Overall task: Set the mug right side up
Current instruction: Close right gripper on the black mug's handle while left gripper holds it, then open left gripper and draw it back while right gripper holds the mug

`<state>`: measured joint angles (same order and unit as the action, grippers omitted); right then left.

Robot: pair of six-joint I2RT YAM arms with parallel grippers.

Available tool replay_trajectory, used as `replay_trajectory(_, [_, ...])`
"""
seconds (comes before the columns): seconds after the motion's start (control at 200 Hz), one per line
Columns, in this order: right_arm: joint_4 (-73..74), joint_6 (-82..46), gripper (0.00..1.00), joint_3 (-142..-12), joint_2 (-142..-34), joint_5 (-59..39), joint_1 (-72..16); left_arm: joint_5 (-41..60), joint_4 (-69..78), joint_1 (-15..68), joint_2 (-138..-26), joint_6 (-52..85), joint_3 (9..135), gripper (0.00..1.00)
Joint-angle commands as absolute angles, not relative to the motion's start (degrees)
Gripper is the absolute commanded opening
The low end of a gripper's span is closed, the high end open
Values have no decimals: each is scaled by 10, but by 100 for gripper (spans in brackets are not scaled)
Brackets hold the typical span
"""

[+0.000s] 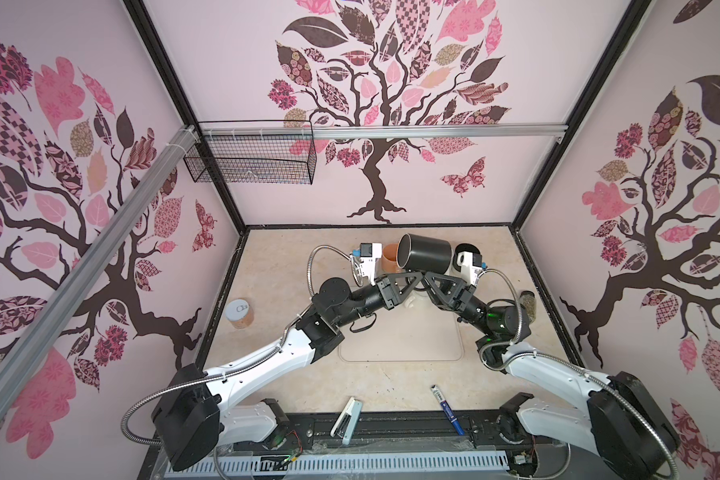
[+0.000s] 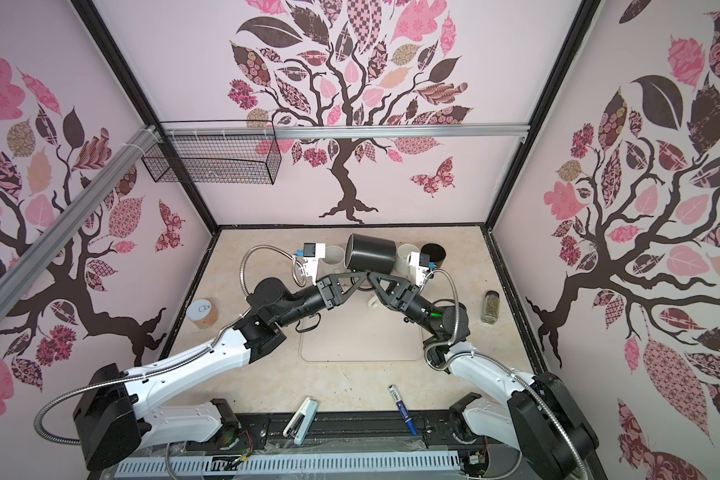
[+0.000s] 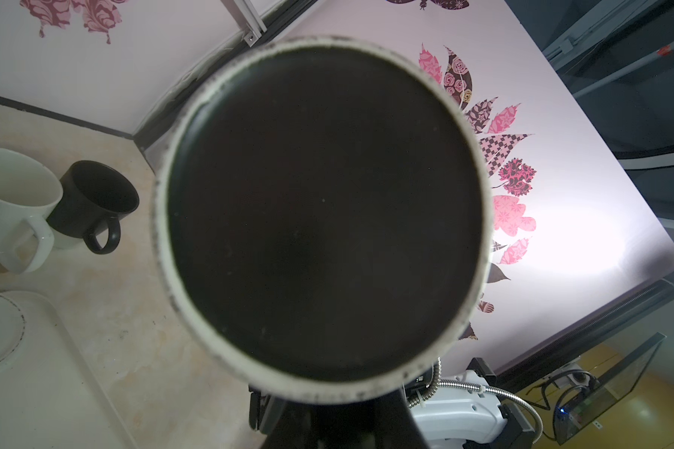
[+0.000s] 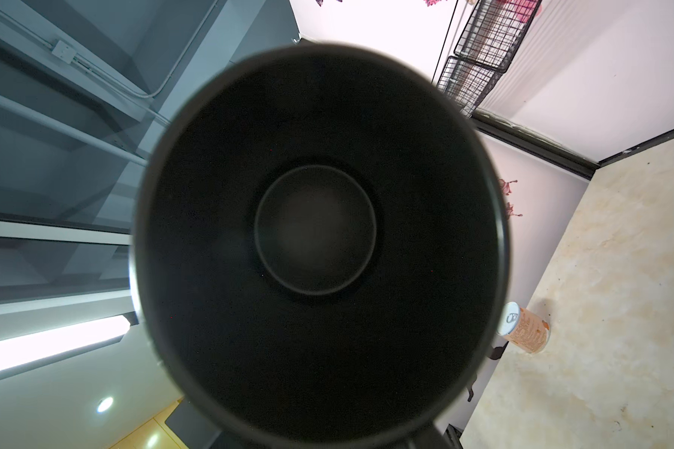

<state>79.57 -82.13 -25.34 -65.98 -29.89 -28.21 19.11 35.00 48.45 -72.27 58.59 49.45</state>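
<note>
Pink walls (image 1: 80, 166) printed with dark trees enclose a beige marbled counter (image 1: 267, 374). In both top views a black mug (image 1: 427, 259) hangs on its side in the air over the far middle of the counter, which looks like the midpoint of being righted. The left gripper (image 1: 419, 277) and right gripper (image 1: 427, 281) meet tip to tip just beneath it. A can (image 1: 239, 314) stands well apart on the left, and a spice jar (image 2: 490, 306) on the right.

Left wrist view: the black mug (image 3: 323, 210) fills the frame base-on, a dark disc ringed in pale unglazed clay. The left jaws are closed. They appear to pinch the mug from below, probably at its hidden handle, to carry it through the turn. Beyond it, a white mug (image 3: 12, 202) and a small black mug (image 3: 94, 202) stand upright, touching.

Right wrist view: the camera looks straight into the black mug's (image 4: 316, 229) open mouth. The right jaws are hidden under its rim, so I cannot tell whether they are open or gripping. They seem placed to take the mug over from the left gripper.
</note>
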Motion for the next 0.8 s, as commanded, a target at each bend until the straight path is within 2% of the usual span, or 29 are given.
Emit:
replay_trajectory(0.0, [819,-832,37,-294,-664,-261,-278,242,391,500,-719,584,481,0])
replay_trajectory(0.175, [816,-831,33,-305,-666,-257,-278,250,392,503,-725,583,479,0])
replay_trajectory(0.24, [811,-831,25,-312,-667,-254,-278,252,391,505,-728,582,479,0])
replay_trajectory(0.34, [807,-829,0,-320,-669,-253,-278,257,390,506,-732,581,480,0])
replay_trajectory(0.44, [799,-822,0,-324,-667,-254,-278,251,363,505,-727,573,479,0])
replay_trajectory(0.49, [792,-817,0,-327,-664,-257,-278,243,329,503,-719,562,482,16])
replay_trajectory(0.525, [782,-811,0,-330,-661,-260,-278,236,297,500,-709,551,483,42])
replay_trajectory(0.55, [773,-804,0,-332,-656,-259,-278,224,274,497,-700,539,483,52])
replay_trajectory(0.585, [750,-794,0,-336,-648,-261,-278,204,229,493,-685,521,484,72])
replay_trajectory(0.645, [697,-766,0,-350,-635,-272,-278,168,165,484,-656,495,481,94])
replay_trajectory(0.795, [523,-679,0,-406,-612,-296,-279,87,-15,455,-582,454,481,96])
